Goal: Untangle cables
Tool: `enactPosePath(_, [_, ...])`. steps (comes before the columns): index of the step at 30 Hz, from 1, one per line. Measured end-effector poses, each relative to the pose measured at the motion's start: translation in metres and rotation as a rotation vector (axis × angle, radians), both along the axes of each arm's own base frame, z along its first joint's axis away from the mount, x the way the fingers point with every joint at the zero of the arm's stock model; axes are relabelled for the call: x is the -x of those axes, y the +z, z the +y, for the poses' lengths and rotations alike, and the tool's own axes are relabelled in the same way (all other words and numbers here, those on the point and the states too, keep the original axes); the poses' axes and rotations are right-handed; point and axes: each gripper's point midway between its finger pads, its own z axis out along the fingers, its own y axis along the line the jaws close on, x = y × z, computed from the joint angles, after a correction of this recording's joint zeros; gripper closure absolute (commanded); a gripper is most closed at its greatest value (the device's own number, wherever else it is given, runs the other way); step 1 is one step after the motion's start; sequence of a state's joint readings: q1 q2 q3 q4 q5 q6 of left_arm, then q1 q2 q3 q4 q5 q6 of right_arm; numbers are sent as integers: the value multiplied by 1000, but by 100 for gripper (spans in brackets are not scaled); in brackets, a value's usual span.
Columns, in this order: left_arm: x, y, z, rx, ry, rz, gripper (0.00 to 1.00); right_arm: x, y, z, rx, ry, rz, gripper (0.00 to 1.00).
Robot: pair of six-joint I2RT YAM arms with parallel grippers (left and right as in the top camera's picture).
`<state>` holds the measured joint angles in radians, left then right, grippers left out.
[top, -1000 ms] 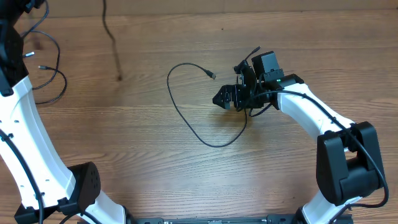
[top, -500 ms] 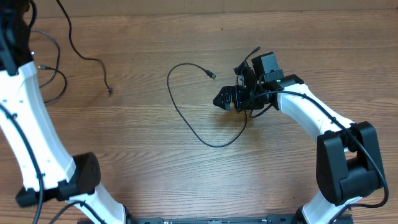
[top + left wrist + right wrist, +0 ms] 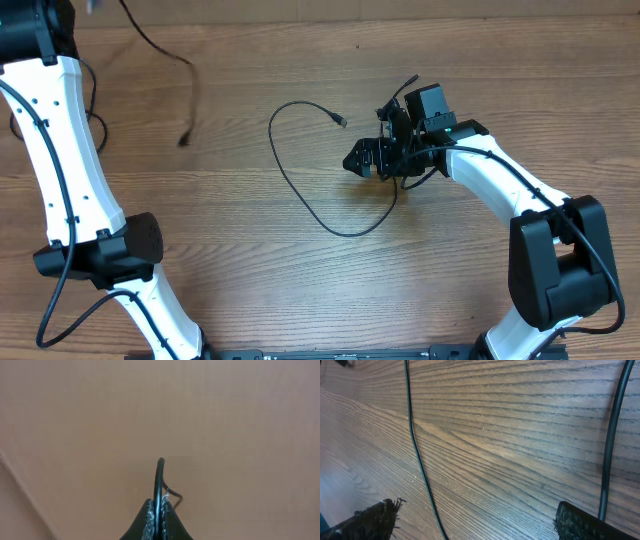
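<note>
Left pincer (image 3: pixel 159 512) clamps one thin black cord (image 3: pixel 159 480) up high so it hangs free, wide-open right pincer (image 3: pixel 477 520) straddles the looped black cord (image 3: pixel 349 235) on the wooden worktop (image 3: pixel 250 290)

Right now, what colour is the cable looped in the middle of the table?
Black; the looped cable shows best in the overhead view.

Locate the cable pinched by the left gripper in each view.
Overhead: cable at top left, curving downward.
Left wrist: bottom centre, pinched in the shut left gripper.
Right wrist: not in it.
Shared landmark: the wood table.
</note>
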<state>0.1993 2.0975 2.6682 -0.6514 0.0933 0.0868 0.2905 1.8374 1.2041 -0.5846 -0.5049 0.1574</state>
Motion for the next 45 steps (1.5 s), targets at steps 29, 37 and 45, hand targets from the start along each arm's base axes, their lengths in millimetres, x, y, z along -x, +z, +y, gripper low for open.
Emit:
enactPosePath(29, [17, -307, -60, 141, -466, 929, 96, 0, 0, 0, 1, 0, 0, 0])
enactPosePath(37, [27, -358, 17, 3, -20, 1136, 96, 0, 0, 0, 1, 0, 0, 0])
enactPosePath(45, [18, -345, 66, 232, 478, 962, 96, 0, 0, 0, 0, 0, -1, 0])
